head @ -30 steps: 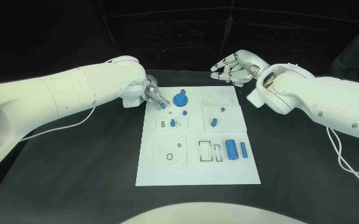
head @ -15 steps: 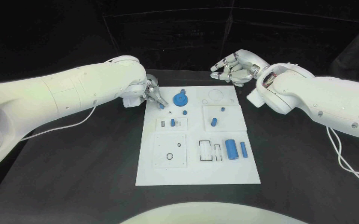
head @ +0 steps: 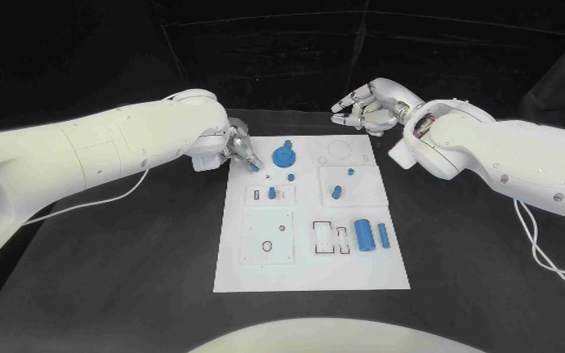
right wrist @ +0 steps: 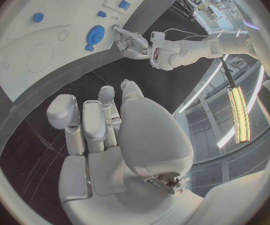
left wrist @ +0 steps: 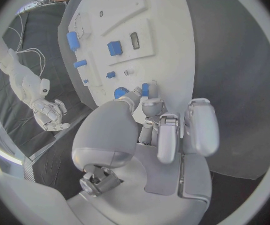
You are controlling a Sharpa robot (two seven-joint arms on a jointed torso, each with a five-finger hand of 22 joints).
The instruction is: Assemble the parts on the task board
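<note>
While the left hand (head: 239,150) pinches a small blue peg (head: 253,167) at the task board's (head: 311,265) far-left corner, the right hand (head: 368,110) hovers.
Right fingers (head: 349,105) spread, grasping nothing, beyond the board's far edge above the black surface (head: 130,279); blue gear (head: 284,156) just beside the peg. No readable writing.

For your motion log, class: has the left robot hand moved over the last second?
No. The left robot hand stays at the task board's far-left corner, beside the blue gear, pinching a small blue part.

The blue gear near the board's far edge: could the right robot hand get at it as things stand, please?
Probably yes: the blue gear lies uncovered, and the right robot hand hovers empty beyond the task board; the left robot hand works just beside it.
</note>
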